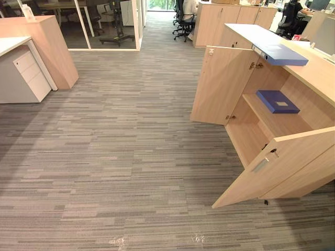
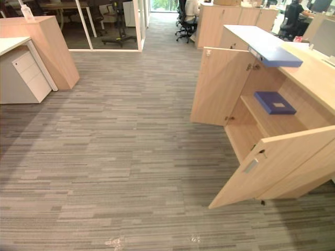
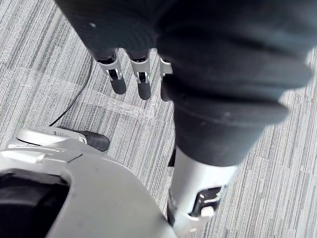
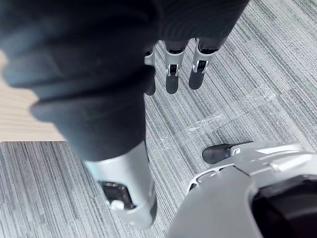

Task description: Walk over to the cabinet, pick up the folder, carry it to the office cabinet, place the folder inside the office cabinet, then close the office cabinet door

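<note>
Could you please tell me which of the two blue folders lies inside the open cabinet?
The darker blue folder with the white label, flat on the shelf; the paler folder lies on the cabinet top, overhanging its edge.

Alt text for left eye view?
An open wooden cabinet stands at right, both doors swung out, a dark blue folder lying flat on its inner shelf. A lighter blue folder lies on the cabinet top; grey striped carpet covers the floor.
</note>
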Controlling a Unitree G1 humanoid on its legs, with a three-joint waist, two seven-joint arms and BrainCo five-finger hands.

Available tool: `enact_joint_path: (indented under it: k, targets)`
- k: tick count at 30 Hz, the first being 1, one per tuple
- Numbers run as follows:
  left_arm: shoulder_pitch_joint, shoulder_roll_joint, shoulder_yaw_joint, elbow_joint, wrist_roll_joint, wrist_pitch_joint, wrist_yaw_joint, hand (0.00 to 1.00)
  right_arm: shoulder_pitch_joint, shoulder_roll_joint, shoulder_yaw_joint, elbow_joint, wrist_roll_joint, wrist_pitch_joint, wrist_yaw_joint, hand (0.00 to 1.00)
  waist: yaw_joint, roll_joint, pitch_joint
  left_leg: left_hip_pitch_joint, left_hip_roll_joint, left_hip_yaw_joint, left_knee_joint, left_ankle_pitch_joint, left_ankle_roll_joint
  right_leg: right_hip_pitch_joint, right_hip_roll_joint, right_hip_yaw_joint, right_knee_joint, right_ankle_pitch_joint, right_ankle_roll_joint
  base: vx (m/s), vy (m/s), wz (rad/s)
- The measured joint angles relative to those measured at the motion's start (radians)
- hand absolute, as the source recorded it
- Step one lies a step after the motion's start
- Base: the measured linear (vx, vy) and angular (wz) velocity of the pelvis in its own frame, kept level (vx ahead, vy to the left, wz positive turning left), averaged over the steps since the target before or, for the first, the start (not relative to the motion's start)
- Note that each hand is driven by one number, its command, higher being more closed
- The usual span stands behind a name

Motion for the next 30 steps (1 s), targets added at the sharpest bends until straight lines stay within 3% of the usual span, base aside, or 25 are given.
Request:
enact_joint_path:
  k: [11, 25, 27, 29, 30]
  targets:
    - [0.000, 0.008, -0.001, -0.014, 0.037, -0.021, 0.002, 0.00, -0.002, 0.012, 0.000, -0.003, 0.000, -0.007, -0.001, 0.00, 0.001, -0.019, 0.023, 0.015, 0.000, -0.001, 0.002, 0.000, 0.000, 0.019, -0.001, -0.007, -0.006, -0.012, 0.001, -0.01, 0.001, 0.00]
    - [-0.008, 0.019, -0.025, -0.052, 0.188, -0.030, 0.038, 0.00, -0.009, 0.019, 0.002, -0.003, 0.000, -0.018, -0.008, 0.00, -0.001, -0.032, 0.041, 0.006, -0.001, -0.013, 0.006, -0.002, -0.002, 0.017, -0.002, -0.031, 0.000, -0.015, -0.003, 0.01, -0.002, 0.03]
    - [-0.007, 0.023, -0.025, -0.081, 0.196, -0.031, 0.045, 0.00, -0.021, 0.023, 0.002, -0.003, 0.006, -0.019, -0.010, 0.00, -0.001, -0.038, 0.051, -0.050, 0.000, -0.015, 0.083, -0.039, -0.005, -0.011, -0.007, -0.039, 0.030, -0.040, -0.022, -0.05, -0.003, 0.10]
    - [0.000, 0.017, -0.025, -0.144, 0.196, -0.033, 0.061, 0.00, -0.033, 0.016, 0.001, -0.004, 0.037, -0.022, -0.015, 0.00, -0.004, -0.017, 0.072, -0.167, 0.040, -0.005, 0.298, -0.160, -0.026, -0.062, -0.003, -0.078, 0.130, -0.105, -0.051, -0.07, 0.010, 0.17]
    - [0.005, 0.014, -0.022, -0.162, 0.196, -0.034, 0.064, 0.00, -0.033, 0.014, 0.001, -0.004, 0.038, -0.022, -0.016, 0.00, -0.003, -0.009, 0.078, -0.188, 0.055, 0.000, 0.345, -0.187, -0.036, -0.071, 0.000, -0.087, 0.154, -0.120, -0.054, -0.02, 0.017, 0.07]
